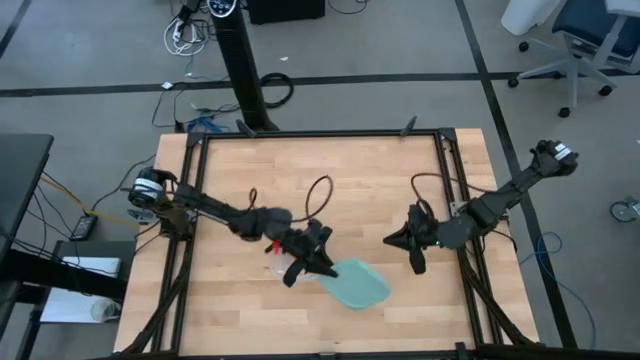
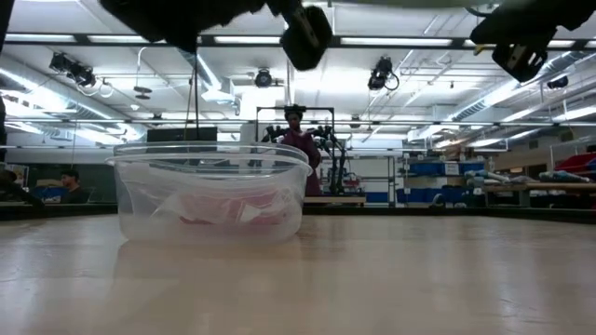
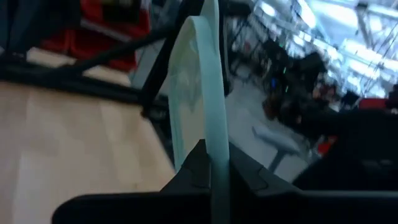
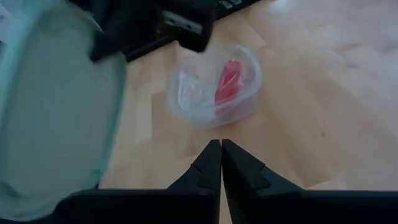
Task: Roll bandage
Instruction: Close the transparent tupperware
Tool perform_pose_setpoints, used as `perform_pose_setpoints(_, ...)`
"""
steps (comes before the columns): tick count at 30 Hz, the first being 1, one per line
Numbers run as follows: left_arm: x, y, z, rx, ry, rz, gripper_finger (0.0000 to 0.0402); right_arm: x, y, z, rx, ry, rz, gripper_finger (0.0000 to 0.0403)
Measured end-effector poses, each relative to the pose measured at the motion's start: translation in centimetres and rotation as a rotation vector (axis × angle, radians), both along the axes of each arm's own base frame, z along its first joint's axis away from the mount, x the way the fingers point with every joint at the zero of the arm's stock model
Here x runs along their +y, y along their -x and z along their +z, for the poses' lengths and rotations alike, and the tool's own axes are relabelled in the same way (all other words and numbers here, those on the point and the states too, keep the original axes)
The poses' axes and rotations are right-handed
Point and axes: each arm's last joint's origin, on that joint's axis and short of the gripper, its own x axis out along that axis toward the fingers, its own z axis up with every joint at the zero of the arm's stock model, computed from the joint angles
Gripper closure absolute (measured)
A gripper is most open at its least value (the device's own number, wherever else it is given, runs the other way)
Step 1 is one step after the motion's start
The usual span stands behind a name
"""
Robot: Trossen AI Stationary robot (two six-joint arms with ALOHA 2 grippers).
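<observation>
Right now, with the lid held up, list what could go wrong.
1. The left gripper pinches the light-blue lid only by its thin edge; it could slip or twist out.
2. The red bandage lies in the clear container with crinkled plastic, so the shut right gripper might snag plastic instead.

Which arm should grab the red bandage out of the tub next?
Probably right. The right gripper is empty and faces the bandage in the tub; the left gripper is busy pinching the lid.
</observation>
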Motion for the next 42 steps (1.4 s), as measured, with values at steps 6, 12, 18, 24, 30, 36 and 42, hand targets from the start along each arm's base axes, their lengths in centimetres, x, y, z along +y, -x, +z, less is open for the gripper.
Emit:
perform_pose_setpoints(6,-3.2,1.8,-0.8,-0.082,0.043,0.127,0.0384,2.4,-1.4,-1.6,0.008,0.029,0.013,0.0387)
perform_pose_setpoints(12,-3.5,3.4,-3.2,0.019,0.095,0.429,0.0384,3.6,-2.4,-3.3,0.040,0.103,-0.001,0.0385)
perform_pose_setpoints(18,-2.3,6.4,-6.3,0.054,0.199,0.653,0.0384,4.0,-2.9,-4.5,0.064,0.197,-0.024,0.0388)
perform_pose_setpoints(24,-0.6,10.3,-8.0,-0.020,0.378,0.775,0.0384,4.5,-3.6,-4.4,0.022,0.254,0.043,0.0387)
perform_pose_setpoints(30,-0.7,12.5,-8.6,-0.041,0.420,0.775,0.0384,4.6,-4.5,-4.7,0.012,0.286,0.125,0.0387)
perform_pose_setpoints(36,-0.9,13.3,-8.5,-0.046,0.422,0.757,0.0384,4.4,-5.1,-5.5,0.045,0.274,0.155,0.0387)
perform_pose_setpoints(42,-0.9,14.6,-7.8,-0.066,0.392,0.735,0.0384,4.4,-5.4,-5.6,0.041,0.260,0.164,0.0379)
